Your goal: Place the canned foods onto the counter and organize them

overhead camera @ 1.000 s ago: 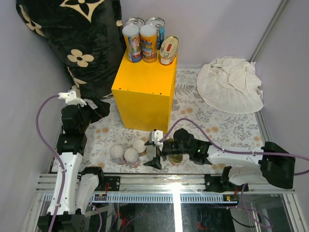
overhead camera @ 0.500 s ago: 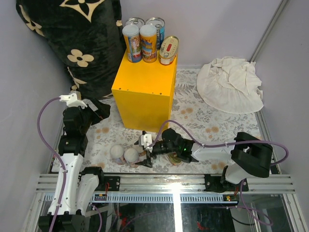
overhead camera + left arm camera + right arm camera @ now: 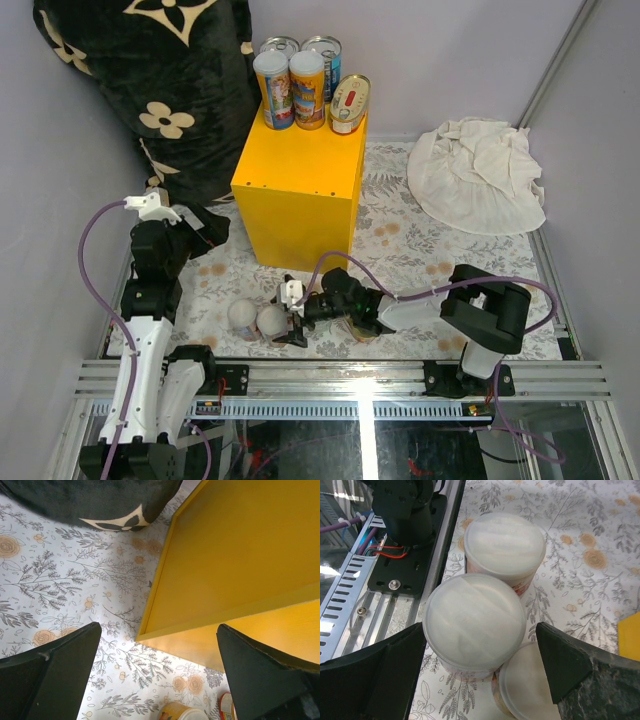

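yellow worktop [image 3: 300,190]: it has not moved in the last second. Four tall cans [image 3: 295,80] and one oval tin [image 3: 349,103] stand along the far edge of its top.
right arm [image 3: 430,305]: it has swung leftward along the near edge of the floral mat [image 3: 440,250], with its elbow folded in.
right tool [image 3: 292,322]: its jaws are spread wide and hold nothing. It has come down from beside the white-lidded cans [image 3: 474,621] to around the middle one, and the wrist view shows one finger on each side of that can.
left tool [image 3: 159,680]: it is wide open and empty and has barely shifted. It hangs above the mat beside the worktop's near corner.
white-lidded cans: there are three, upright and touching one another, on the mat by the left arm's base. None has been disturbed.
meaning: the reach looks complete, so closing on the middle can seems next. The cans are packed tightly, so closing may nudge the neighbours. Five tins are up and at least three remain on the mat.
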`<move>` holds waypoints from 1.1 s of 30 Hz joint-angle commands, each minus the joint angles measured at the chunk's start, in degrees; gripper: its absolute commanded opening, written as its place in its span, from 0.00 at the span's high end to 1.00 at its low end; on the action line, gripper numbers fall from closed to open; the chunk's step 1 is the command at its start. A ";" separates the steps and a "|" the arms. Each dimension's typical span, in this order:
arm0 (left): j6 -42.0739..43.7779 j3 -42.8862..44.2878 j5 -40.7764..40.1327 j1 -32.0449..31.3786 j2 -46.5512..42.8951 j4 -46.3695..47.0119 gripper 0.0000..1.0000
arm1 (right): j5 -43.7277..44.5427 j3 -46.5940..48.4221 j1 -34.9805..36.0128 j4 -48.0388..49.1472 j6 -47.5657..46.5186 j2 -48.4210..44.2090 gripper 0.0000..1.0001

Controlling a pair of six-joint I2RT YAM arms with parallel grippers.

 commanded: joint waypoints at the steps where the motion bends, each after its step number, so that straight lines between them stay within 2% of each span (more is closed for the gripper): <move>1: 0.77 1.59 1.69 -0.02 -0.97 1.11 0.00 | -2.27 2.48 0.43 5.41 1.05 1.78 0.03; 5: 0.75 1.21 1.19 -0.03 -1.57 1.29 0.00 | -2.52 2.08 0.87 6.28 1.18 2.17 0.12; 9: 0.44 1.36 1.24 -0.03 -1.05 1.56 0.00 | -2.83 2.20 1.18 5.89 1.16 1.87 0.33; 12: 0.61 1.73 1.84 -0.02 -0.80 1.21 0.00 | -3.21 1.87 1.15 7.16 1.45 1.89 0.44; 18: 0.77 0.91 2.08 -0.05 -2.05 1.86 0.00 | -3.81 2.79 1.10 6.20 1.09 -1.25 0.74; 21: 0.67 0.96 1.80 0.03 -1.94 2.27 0.00 | -4.42 4.40 1.08 2.56 0.52 -6.10 0.98; 25: 0.94 1.49 2.60 -0.08 -1.49 1.55 0.00 | -5.53 7.00 1.08 -4.11 -0.17 -14.19 1.00; 30: 0.99 1.26 2.50 -0.03 -2.34 1.66 0.00 | -2.62 14.73 0.72 -21.18 -2.90 -23.43 1.00; 33: 0.98 1.17 2.17 0.01 -2.73 1.77 0.00 | -1.02 19.10 -0.46 -26.95 -3.20 -27.59 1.00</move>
